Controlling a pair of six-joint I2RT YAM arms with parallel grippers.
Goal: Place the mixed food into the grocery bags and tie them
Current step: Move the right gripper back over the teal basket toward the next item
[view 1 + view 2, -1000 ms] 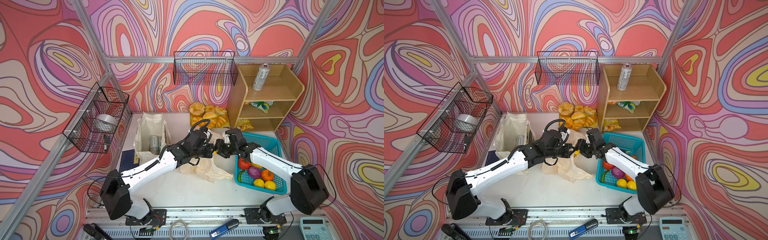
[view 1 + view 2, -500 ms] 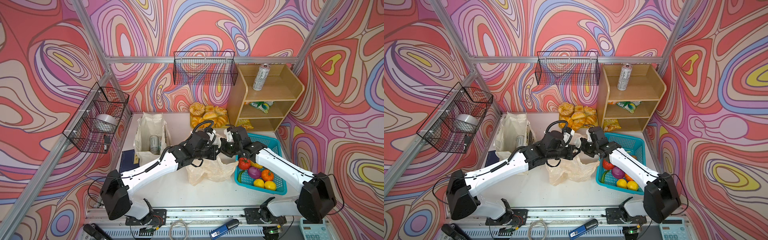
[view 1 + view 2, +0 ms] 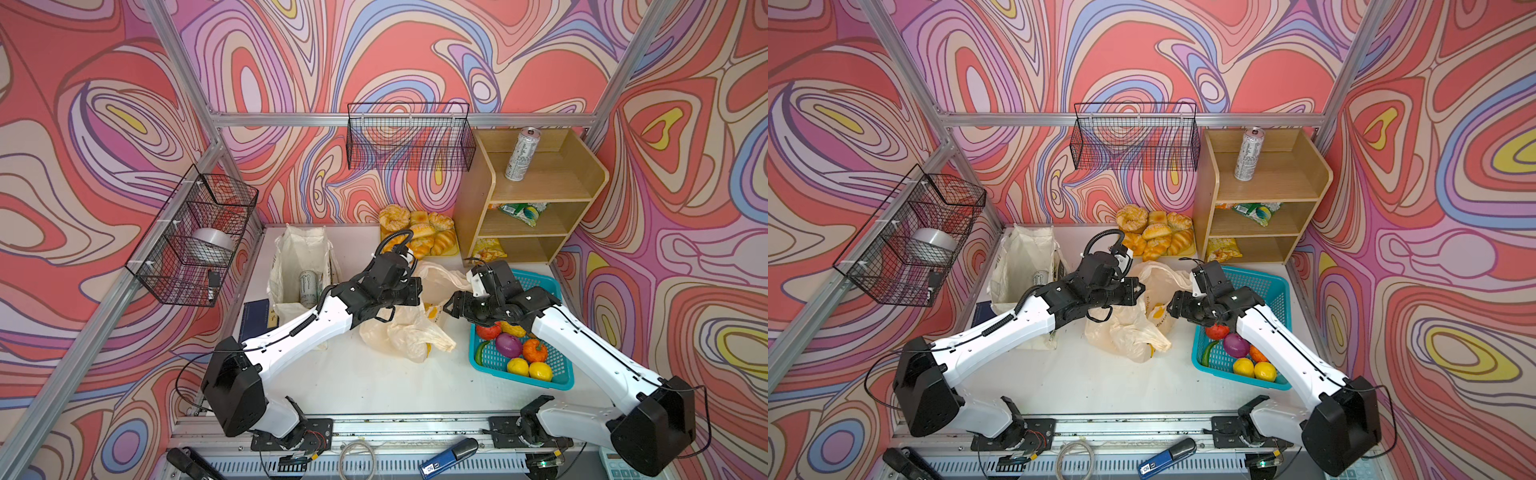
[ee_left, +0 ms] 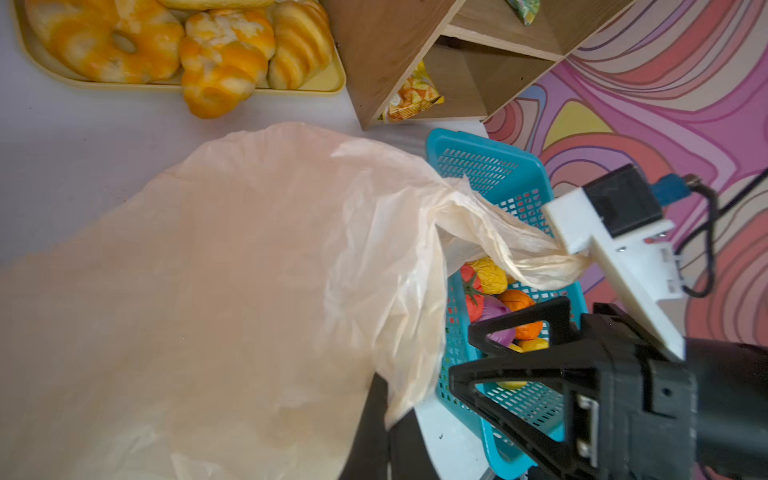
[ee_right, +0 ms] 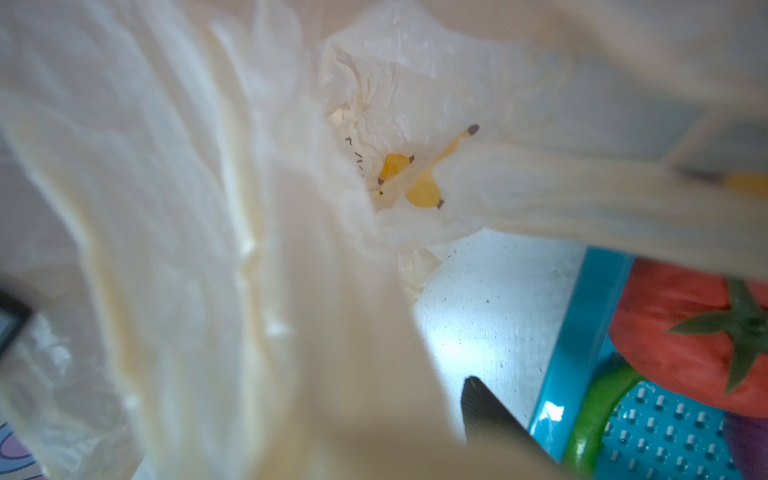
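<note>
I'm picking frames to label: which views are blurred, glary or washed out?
Right wrist view: plastic bag against the lens is a soft blur, only its banana print sharp, glare on the table; left wrist view: bag slightly soft, bread rolls well exposed; both top views: crisp, evenly lit.

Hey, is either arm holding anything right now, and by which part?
The left gripper is shut on the banana-print plastic bag, pinching its raised top edge. The right gripper stands open, gripping nothing; one bag handle drapes over its wrist.

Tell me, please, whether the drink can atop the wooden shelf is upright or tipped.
Upright: the drink can stands on its base on the wooden shelf, lid upward.
</note>
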